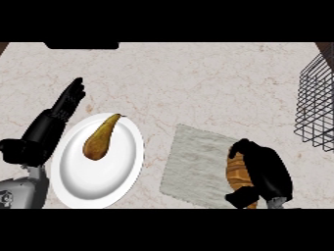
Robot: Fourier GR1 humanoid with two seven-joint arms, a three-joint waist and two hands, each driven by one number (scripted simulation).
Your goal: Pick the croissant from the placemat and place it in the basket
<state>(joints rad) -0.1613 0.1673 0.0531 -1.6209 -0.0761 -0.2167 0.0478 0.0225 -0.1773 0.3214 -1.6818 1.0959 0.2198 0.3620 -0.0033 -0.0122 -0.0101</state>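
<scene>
A golden-brown croissant [237, 175] lies at the right edge of the pale grey placemat [195, 164] near the view's lower edge. My right hand [268, 171] covers it from the right, fingers and thumb curled round it, hiding part of the pastry. The dark wire basket [327, 105] stands at the far right of the counter, partly cut off by the edge. My left hand [54, 122] rests open at the left, fingers pointing up, beside the white plate.
A white plate [119, 162] holding a brown pear [98, 138] sits left of the placemat. A dark object [81, 45] shows at the counter's back edge. Beige marble counter [213, 83] stretches between the placemat and the basket.
</scene>
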